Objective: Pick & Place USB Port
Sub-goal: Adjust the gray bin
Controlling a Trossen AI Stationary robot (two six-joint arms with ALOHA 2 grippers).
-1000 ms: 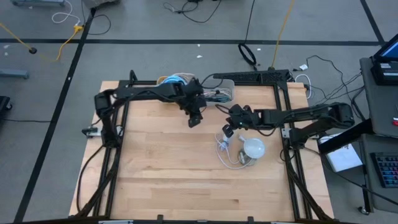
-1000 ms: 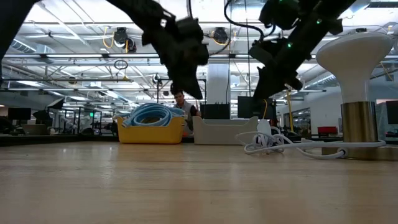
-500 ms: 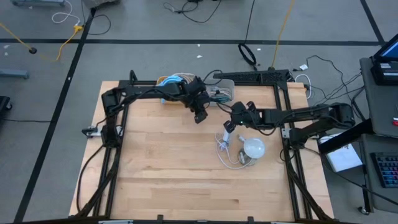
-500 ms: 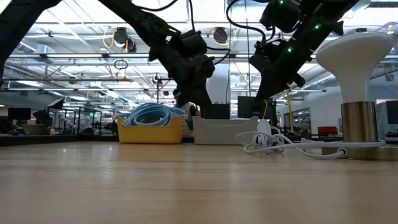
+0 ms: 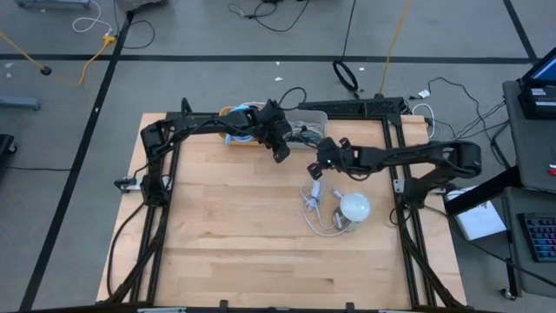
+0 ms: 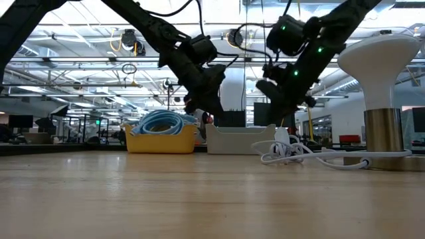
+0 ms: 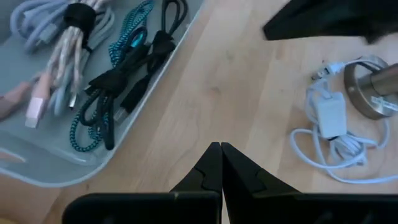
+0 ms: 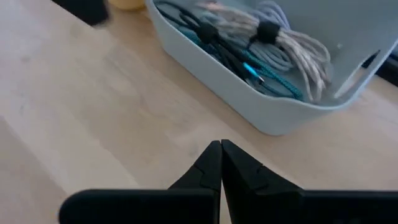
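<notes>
1. Two dark arms reach in over your wooden table (image 5: 226, 235) from opposite sides, and their grippers nearly meet near its far edge.
2. Your left arm stretches from its base at the left edge across the far part of the table, elbow bent, with the wrist tipped down. Its left gripper (image 5: 281, 155) hangs above bare wood just beside the grey tray (image 5: 318, 116).
3. From the left wrist camera, the left gripper (image 7: 220, 149) has its two fingers pressed flat together and grasps nothing.
4. Your right arm runs nearly straight from its base on the right toward the table's middle, sloping steeply down, with the wrist angled toward the tray. Its right gripper (image 5: 316, 168) sits above the wood between the tray and the white lamp (image 5: 354, 207).
5. From the right wrist camera, the right gripper (image 8: 221, 147) is also clenched tight on nothing, pointing at the tray's near wall (image 8: 273, 115).
6. In the level view both wrists hang clear of the tabletop, the left gripper (image 6: 214, 106) in front of the yellow basket (image 6: 161, 141) and tray (image 6: 240, 139).
7. Bundled cables (image 7: 118, 78) lie inside the tray: black, teal braided and pale ones. Which of them carries the USB piece you want cannot be told.
8. Coiled blue cable (image 6: 161, 123) fills the yellow basket beside the tray.
9. White charger and cord (image 7: 330, 127) lie loose on the wood next to the lamp's metal base (image 7: 376, 87).
</notes>
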